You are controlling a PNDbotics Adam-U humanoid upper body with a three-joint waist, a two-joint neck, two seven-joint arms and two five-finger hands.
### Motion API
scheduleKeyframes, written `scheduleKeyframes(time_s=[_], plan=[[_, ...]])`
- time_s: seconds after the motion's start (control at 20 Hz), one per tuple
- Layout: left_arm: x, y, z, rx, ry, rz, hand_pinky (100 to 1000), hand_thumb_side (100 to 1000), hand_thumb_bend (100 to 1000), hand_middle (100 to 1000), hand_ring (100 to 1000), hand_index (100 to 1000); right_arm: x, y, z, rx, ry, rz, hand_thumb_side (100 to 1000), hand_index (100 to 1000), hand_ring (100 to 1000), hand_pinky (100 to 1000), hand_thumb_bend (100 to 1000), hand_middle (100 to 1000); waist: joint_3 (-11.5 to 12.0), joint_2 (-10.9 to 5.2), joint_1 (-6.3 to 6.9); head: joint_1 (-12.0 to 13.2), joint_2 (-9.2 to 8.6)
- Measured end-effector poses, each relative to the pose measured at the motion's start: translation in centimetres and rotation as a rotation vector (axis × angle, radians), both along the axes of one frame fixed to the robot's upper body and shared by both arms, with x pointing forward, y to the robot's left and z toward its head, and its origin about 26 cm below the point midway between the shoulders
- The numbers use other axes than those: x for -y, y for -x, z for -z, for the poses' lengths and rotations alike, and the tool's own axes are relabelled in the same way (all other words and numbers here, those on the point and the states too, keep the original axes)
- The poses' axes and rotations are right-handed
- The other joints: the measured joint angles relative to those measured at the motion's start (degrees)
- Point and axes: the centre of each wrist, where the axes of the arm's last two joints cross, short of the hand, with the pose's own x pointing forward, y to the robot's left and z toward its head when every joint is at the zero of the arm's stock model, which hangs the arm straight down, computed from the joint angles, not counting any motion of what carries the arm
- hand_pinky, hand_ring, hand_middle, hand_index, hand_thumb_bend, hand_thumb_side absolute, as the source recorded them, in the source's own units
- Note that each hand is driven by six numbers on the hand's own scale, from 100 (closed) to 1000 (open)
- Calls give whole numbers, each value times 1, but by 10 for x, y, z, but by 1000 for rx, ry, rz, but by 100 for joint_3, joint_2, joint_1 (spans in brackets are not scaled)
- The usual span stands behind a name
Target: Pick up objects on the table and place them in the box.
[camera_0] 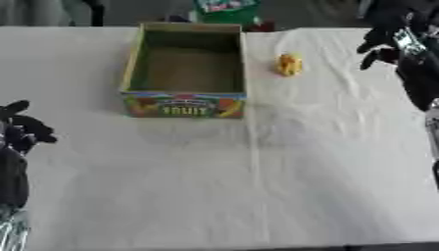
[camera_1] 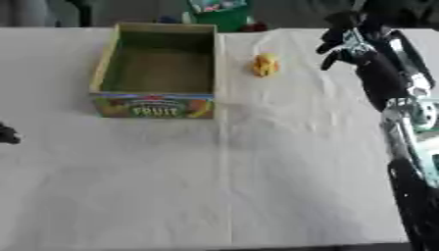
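The left hand [camera_0: 24, 128] shows at the near left edge of the worktop [camera_0: 257, 186], low and idle, its dark fingers relaxed and pointing right, about level, with nothing in them. Before it lies a wide stretch of white cloth, creased down the middle.

Farther back, left of centre, stands the box [camera_0: 184, 105], an open cardboard carton with green sides and a bright front panel reading FRUIT. Its brown floor is visible and nothing can be seen inside it.

Just to the right of the box's far corner, apart from its wall, a small yellow object [camera_1: 265, 64] lies on the cloth; its shape is too blurred to name.

The right arm comes in along the right side, and the right hand [camera_1: 343, 41] hangs at the far right, raised above the cloth and well to the right of the yellow object. Its fingers droop loosely downward, partly bent, and hold nothing.

Beyond the worktop's far edge sits a green thing [camera_0: 225, 11], partly cut off.
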Motion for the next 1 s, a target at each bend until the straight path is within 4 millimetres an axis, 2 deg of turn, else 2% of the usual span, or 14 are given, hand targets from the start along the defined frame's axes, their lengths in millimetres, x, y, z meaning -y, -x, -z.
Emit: scheduleKeyframes(time_s=[0.5,0.7,0.9,0.95,1.0], plan=[[0,0,0,-2,-2,1,469,780,100,453,496,737,0,0,0,2,3,-4,522,737,558,410,100,537,8,0,-12,1,0],[0,0,0,-2,-2,1,469,781,100,452,495,737,-1,-3,-4,9,32,-19,444,740,559,411,100,539,17,0,-24,2,0],[0,0,0,-3,-2,2,469,780,100,452,495,737,4,-11,-16,32,124,-23,350,744,563,415,100,545,28,-2,-34,-4,0],[0,0,0,-3,-2,2,469,780,100,452,495,737,6,-14,-19,38,152,-22,352,747,565,417,100,547,34,-3,-38,-9,0],[0,0,0,-3,-2,2,469,780,100,452,495,737,8,-18,-22,43,180,-21,296,748,567,419,100,550,42,-3,-41,-22,0]])
